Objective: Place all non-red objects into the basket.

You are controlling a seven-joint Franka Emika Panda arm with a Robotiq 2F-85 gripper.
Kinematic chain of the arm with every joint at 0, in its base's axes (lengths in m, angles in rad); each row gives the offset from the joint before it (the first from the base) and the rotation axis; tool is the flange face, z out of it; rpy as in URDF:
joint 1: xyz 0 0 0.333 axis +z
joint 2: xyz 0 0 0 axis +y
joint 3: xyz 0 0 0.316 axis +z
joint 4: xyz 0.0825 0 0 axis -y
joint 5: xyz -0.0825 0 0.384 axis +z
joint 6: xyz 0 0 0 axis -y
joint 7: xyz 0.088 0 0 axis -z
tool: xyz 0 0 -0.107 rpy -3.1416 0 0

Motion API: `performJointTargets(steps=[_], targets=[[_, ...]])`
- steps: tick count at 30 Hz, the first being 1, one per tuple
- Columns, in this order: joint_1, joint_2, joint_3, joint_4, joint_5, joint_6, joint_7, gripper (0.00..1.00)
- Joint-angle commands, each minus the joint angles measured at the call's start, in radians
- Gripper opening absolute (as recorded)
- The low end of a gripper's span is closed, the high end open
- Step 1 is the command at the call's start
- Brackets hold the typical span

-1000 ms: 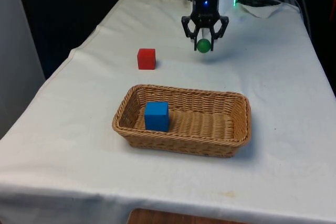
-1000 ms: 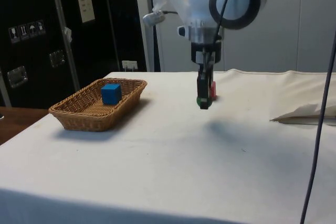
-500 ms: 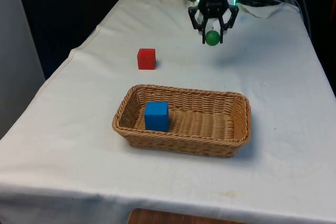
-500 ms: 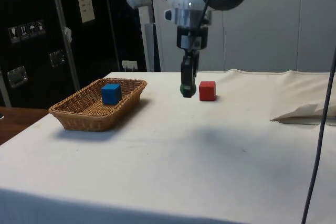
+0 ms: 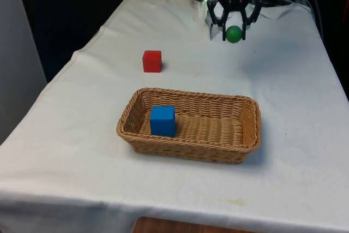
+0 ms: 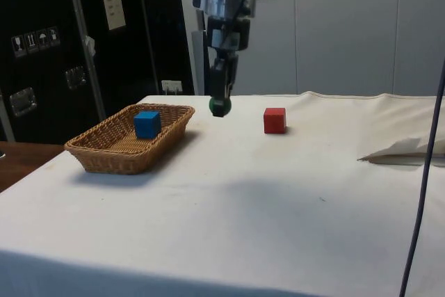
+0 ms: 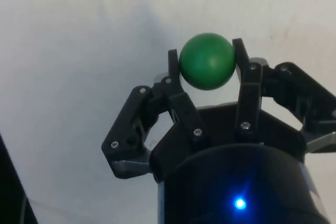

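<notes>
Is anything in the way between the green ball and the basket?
Nothing visible blocks it. The gripper holds the green ball above the cloth; the basket has free floor beside the blue cube. The red cube sits off to the front view's left.

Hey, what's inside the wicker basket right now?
One blue cube sits inside the basket, toward the front view's left end. The near wall hides the cube's base. The green ball hangs in the gripper.

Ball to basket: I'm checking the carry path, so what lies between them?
Bare cloth in the side view. The ball, in the gripper, hangs beyond the basket; the red cube sits off that line.
</notes>
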Motion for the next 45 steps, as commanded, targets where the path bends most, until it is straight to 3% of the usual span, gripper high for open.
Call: performJointTargets(steps=[1, 3, 10, 12, 20, 21, 24, 29, 30, 31, 36, 37, 38, 45], targets=[[0.004, 0.003, 0.007, 0.022, 0.003, -0.017, 0.011, 0.00], [0.000, 0.000, 0.008, 0.018, 0.000, -0.011, 0.006, 0.00], [0.005, 0.020, 0.038, 0.101, 0.014, -0.052, 0.024, 0.00], [0.000, 0.018, 0.039, 0.100, 0.003, -0.047, 0.025, 0.00], [0.002, 0.089, 0.063, 0.212, 0.043, -0.081, 0.019, 0.00], [0.000, 0.083, 0.058, 0.203, 0.022, -0.072, 0.030, 0.00], [-0.001, 0.130, 0.067, 0.259, 0.052, -0.087, 0.016, 0.00], [-0.003, 0.183, 0.068, 0.315, 0.061, -0.089, 0.011, 0.00], [0.000, 0.182, 0.060, 0.310, 0.040, -0.083, 0.026, 0.00], [-0.004, 0.193, 0.068, 0.325, 0.062, -0.089, 0.011, 0.00], [-0.009, 0.262, 0.070, 0.399, 0.066, -0.090, 0.010, 0.00], [-0.002, 0.251, 0.060, 0.384, 0.044, -0.083, 0.026, 0.00], [-0.011, 0.285, 0.070, 0.423, 0.067, -0.091, 0.010, 0.00], [-0.021, 0.364, 0.069, 0.506, 0.074, -0.090, 0.006, 0.00]])
